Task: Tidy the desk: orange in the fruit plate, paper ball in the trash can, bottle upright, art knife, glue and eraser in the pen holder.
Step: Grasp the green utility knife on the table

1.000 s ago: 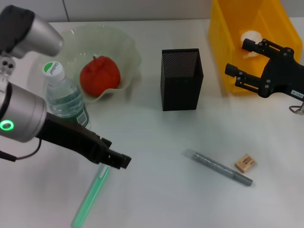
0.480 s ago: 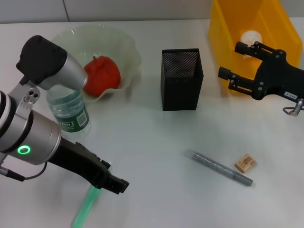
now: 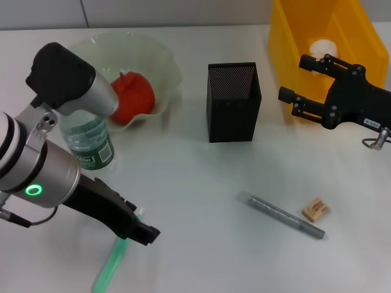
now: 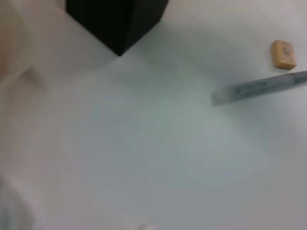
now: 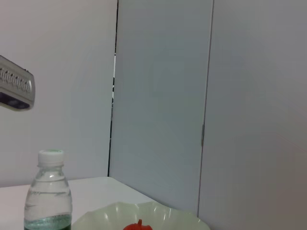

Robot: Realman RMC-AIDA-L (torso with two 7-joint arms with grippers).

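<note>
so, head view: orange (image 3: 130,96) sits in the fruit plate (image 3: 164,58), paper ball (image 3: 322,47) lies in the trash can (image 3: 287,49), bottle (image 3: 90,144) stands upright just beside the plate. three items look done. left on the desk: grey knife (image 3: 282,216), eraser (image 3: 315,209) just beside it, green glue stick (image 3: 112,262) at the near edge; pen holder (image 3: 232,101) shows nothing inside from this angle. left gripper (image 3: 145,232) hangs low over the glue stick's upper end, fingers cannot be told apart or together. right gripper (image 3: 301,82) hovers by the can's front wall, fingers spread, holding nothing.

left wrist view: holder corner (image 4: 117,21), knife (image 4: 259,87) and eraser (image 4: 283,53) show; the glue stick barely does, though the head view has it.

right wrist view: bottle (image 5: 48,201), plate rim (image 5: 144,209) and orange top (image 5: 139,225) from table height, confirming the bottle stands straight.
</note>
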